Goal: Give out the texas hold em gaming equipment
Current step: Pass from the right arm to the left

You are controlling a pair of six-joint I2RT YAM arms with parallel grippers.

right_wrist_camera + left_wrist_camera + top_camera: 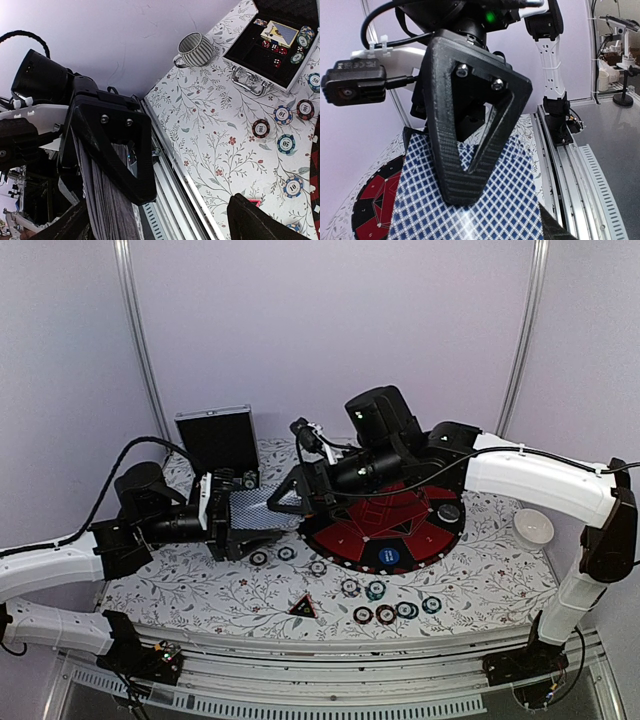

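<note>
Blue-checked backs mark the deck [470, 210], which is held off the table [480, 580], between the case [215, 440] and the mat [350, 540]. It is clamped in the left gripper [240, 525]. The right gripper [285, 498] is set against it with its jaws spread wide, gripping nothing. One of its fingers [470, 125] is seen across the top card, but contact cannot be confirmed.

The cards are judged light, thin, bendy and slick, so the stack is likely to shear or fan if it is squeezed off-centre. A single card is best taken at a free edge and slid off, not pulled straight up.

In the right wrist view the case is shown open, and a second pack [280, 32], stacked chips [302, 40] and red dice [274, 47] are seen in it. Inside the striped cup [195, 49] nothing can be made out, and nothing is visible in the white bowl [533, 527]. Loose chips [261, 128] are scattered on the table, and a blue button [389, 557] lies on the mat.
</note>
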